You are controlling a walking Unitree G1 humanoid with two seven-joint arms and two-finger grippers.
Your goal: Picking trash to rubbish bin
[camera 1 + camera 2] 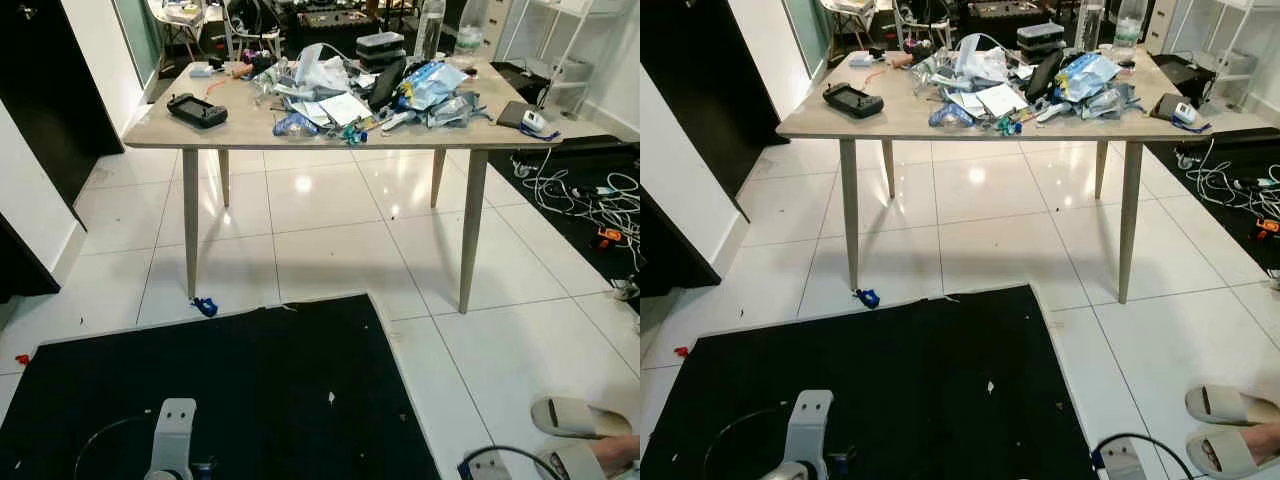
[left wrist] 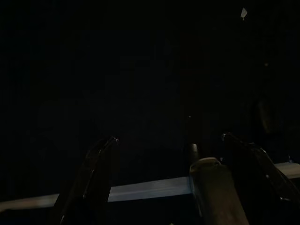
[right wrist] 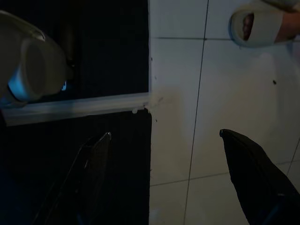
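1. My right pincer (image 3: 164, 173) hangs low over the floor with its fingers spread wide and nothing between them; below it lie white tile and the edge of the black mat (image 1: 250, 390).
2. My left pincer (image 2: 171, 178) hangs over the dark mat, its fingers likewise apart and empty. That view is very dark and little else can be made out.
3. The trash is well ahead of me. A heap of wrappers, papers and plastic bags (image 1: 345, 90) lies across the middle of the desk (image 1: 240, 128).
4. Also on the desk: a black handheld controller (image 1: 196, 109) near its left end, and a dark flat item with a small white device (image 1: 527, 118) at its right end. I judge these are not trash.
5. On the floor, a small blue scrap (image 1: 205, 306) lies just beside the desk's near left leg, and a red scrap (image 1: 22, 359) lies on the tile off the mat's left edge. Pale specks dot the mat.
6. A person's foot in a beige slipper (image 1: 570, 416) stands at my right.
7. I cannot identify a rubbish bin.
8. Judgement: the task stands at its start. Nothing is held, and all the trash is left to collect.
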